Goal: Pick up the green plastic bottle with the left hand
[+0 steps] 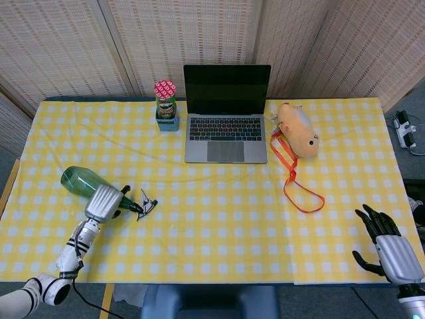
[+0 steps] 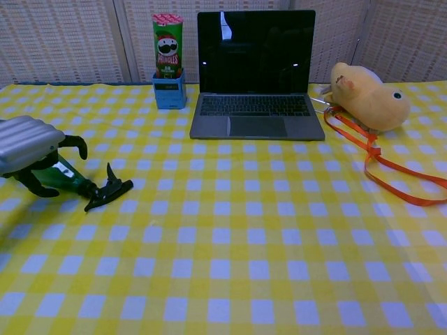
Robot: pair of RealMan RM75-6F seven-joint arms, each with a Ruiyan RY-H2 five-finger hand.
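Over the lying translucent green plastic bottle [image 1: 78,181], left hand [image 1: 103,201] fingers [image 2: 77,146] curl apart.

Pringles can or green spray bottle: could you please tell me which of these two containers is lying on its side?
The green spray bottle, lying under the left hand; the Pringles can stands upright beside the laptop.

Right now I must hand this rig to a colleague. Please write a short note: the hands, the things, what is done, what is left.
Left hand: over the neck end of the green plastic bottle, fingers curled around it; a firm grip cannot be confirmed.
Right hand: open, holding nothing, at the table's near right corner.
Bottle: lying on its side on the yellow checked cloth, black trigger pointing toward the centre.
Done: hand placed at the bottle.
Left: close the grip and lift.
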